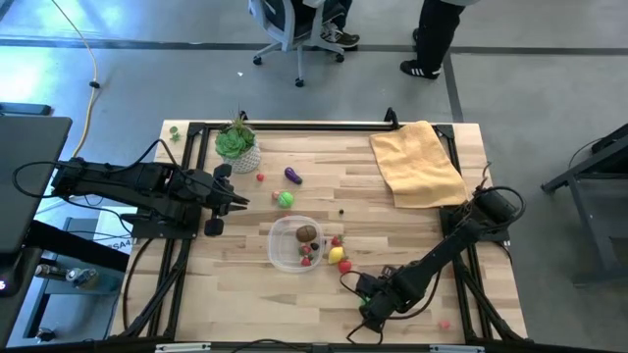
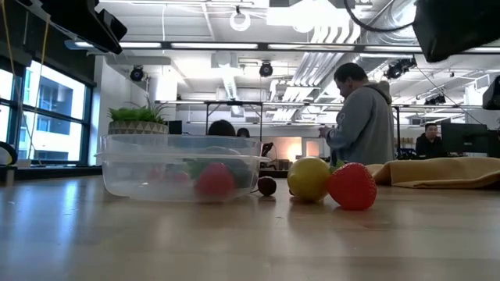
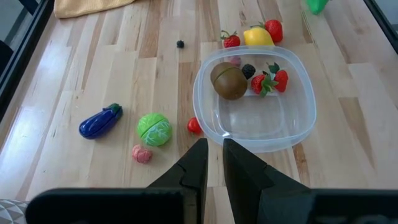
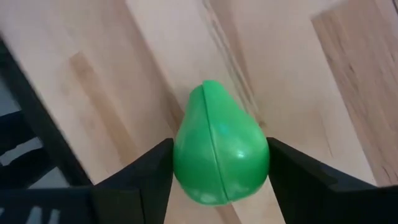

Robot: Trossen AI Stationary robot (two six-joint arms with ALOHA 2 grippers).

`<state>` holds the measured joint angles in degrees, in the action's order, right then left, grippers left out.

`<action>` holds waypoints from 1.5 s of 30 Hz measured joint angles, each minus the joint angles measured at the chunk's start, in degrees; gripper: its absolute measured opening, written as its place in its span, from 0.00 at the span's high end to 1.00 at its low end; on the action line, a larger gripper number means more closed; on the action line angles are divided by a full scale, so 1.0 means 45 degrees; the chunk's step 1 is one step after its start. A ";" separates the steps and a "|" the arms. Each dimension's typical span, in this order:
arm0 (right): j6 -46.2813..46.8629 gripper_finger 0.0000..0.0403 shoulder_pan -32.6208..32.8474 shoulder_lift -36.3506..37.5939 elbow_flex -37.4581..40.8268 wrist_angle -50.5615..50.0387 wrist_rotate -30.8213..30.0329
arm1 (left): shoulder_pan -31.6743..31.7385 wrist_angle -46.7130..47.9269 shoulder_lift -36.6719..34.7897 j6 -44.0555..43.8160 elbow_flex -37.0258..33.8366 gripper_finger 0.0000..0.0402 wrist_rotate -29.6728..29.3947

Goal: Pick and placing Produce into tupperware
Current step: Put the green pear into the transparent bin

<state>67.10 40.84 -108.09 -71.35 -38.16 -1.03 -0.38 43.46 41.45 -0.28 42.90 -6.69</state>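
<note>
Wooden planks make up the table (image 1: 412,230), with a yellow cloth (image 1: 416,162) and a potted plant (image 1: 237,144) along its far edge. At the middle sits the clear tub (image 1: 294,244), holding a kiwi (image 3: 228,81) and berries, a lemon (image 1: 337,256) just beside it. Near the front edge the right gripper (image 4: 214,163) clamps a green pear (image 4: 219,152); the left gripper (image 3: 212,163), fingers narrow and empty, hovers by the tub's left side
</note>
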 joint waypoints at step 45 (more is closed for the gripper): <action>-1.0065 0.47 -0.7485 -0.3051 -0.5780 0.2813 0.0887 | 0.0000 -0.0005 0.0000 -0.0002 0.0003 0.90 -0.0001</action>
<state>21.80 7.16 -121.82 -97.36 -25.50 2.97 -0.38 43.44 41.45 -0.30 42.92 -6.69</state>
